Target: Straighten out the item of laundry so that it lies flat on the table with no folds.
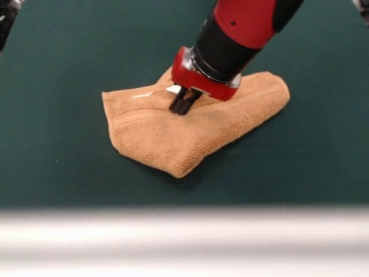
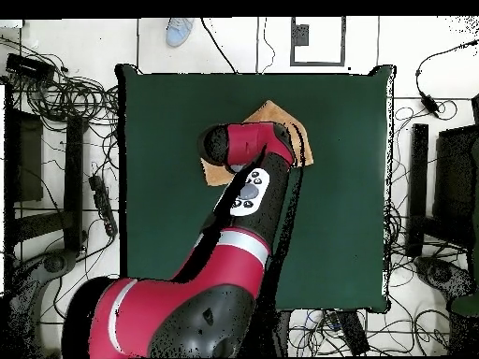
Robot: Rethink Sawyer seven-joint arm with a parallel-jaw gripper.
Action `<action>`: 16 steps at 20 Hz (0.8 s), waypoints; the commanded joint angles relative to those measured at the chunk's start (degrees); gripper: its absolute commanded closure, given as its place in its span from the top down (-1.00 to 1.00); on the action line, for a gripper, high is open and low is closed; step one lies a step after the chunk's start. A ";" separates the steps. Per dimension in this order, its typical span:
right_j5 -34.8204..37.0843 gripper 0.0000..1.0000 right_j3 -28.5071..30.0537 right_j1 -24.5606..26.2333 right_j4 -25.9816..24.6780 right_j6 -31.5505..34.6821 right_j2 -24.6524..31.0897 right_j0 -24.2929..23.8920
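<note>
The orange-tan towel [image 1: 173,138] lies folded over itself in a rough V shape on the dark green table [image 1: 57,86]. A border band runs across its left part, and a small white label [image 1: 173,90] shows by the fingers. My gripper [image 1: 183,107] comes down from the upper right. Its dark fingers are drawn together, with their tips pressed into the towel's upper layer near the middle of its far edge. In the overhead view my arm covers the gripper, and only the towel's far corner [image 2: 276,114], a strip on the right and a piece on the near left show on the table [image 2: 346,187].
The table's pale front edge [image 1: 184,236] runs along the bottom of the front view. Cables and stands [image 2: 56,112] surround the table in the overhead view. A person's shoe [image 2: 181,31] shows at the top edge.
</note>
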 commanded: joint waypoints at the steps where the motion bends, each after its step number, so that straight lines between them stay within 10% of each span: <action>1: 1.62 -1.00 4.75 2.59 -6.58 -1.60 2.19 -3.86; 16: 1.13 -1.00 4.70 -1.07 -13.52 -8.31 4.47 -10.32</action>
